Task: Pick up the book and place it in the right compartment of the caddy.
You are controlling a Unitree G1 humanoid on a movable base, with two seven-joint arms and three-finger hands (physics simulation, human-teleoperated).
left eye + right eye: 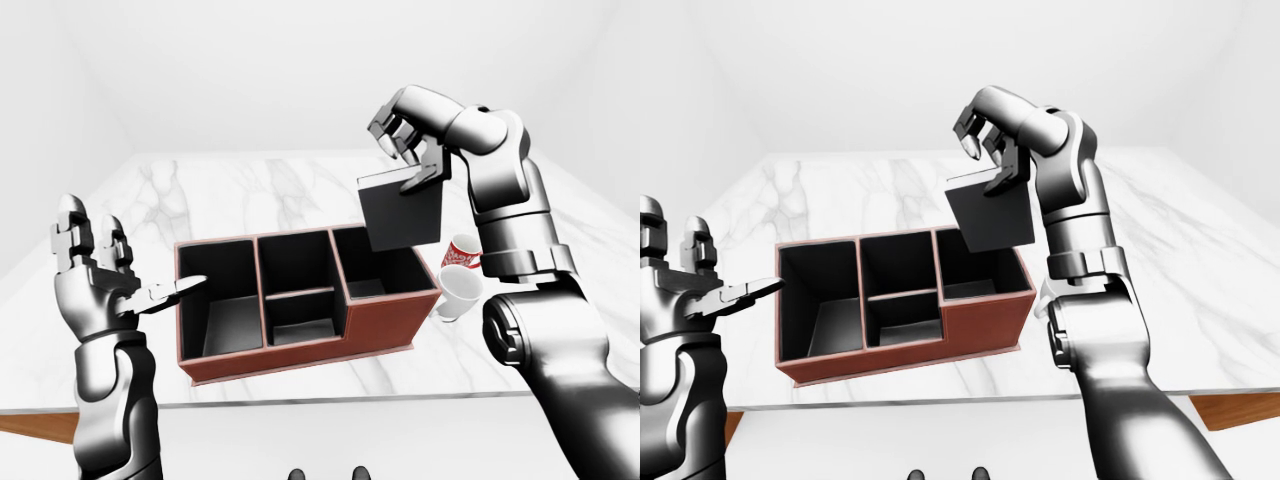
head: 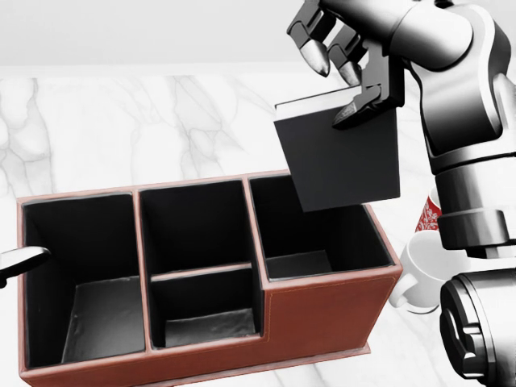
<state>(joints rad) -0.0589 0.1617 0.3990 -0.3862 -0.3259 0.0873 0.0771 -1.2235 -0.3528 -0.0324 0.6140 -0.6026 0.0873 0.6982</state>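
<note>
Book point(image 2: 343, 157) upright, tilted, above caddy's point(image 2: 322, 314) right compartment.

In the head view the left hand point(image 2: 20, 262) is cut off by the left edge, with only one fingertip showing over the caddy point(image 2: 322, 318), whose lower left corner runs off the bottom edge. The black book point(image 2: 343, 161) hides part of the caddy's right compartment. Two mugs point(image 1: 458, 280) stand at the caddy's right end, partly hidden behind the right arm; the red-patterned one's print is too small to read. The right hand point(image 2: 343, 56) covers the book's top right corner.
</note>
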